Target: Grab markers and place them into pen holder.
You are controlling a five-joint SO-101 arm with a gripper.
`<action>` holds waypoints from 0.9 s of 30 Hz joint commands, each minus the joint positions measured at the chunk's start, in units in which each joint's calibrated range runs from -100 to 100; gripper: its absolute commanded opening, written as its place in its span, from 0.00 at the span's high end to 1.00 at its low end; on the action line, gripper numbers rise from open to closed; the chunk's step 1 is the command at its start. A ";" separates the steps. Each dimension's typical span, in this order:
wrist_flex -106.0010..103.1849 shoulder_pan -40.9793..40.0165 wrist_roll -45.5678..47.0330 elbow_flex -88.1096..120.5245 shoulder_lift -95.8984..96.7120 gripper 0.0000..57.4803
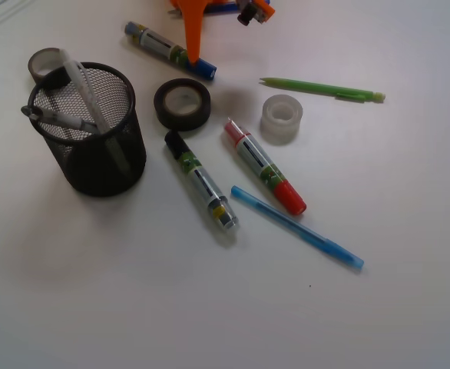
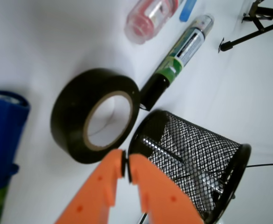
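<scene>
Gripper point(image 2: 126, 169) closed, empty | beside blue marker point(image 1: 171, 51) | pen holder point(image 1: 89, 131) left, apart

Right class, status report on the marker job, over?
Gripper shut, empty, beside blue marker. Black marker and red marker lie outside pen holder. Black tape roll lies between.

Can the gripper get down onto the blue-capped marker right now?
Probably yes: the orange gripper, shut and empty, hangs right beside the blue-capped marker, which lies flat and clear of the black tape roll.
</scene>
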 commanded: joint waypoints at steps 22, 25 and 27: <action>22.98 7.37 -8.25 -16.50 0.46 0.54; 23.42 7.29 -10.21 -21.66 5.13 0.54; 23.42 7.29 -11.62 -26.37 11.42 0.54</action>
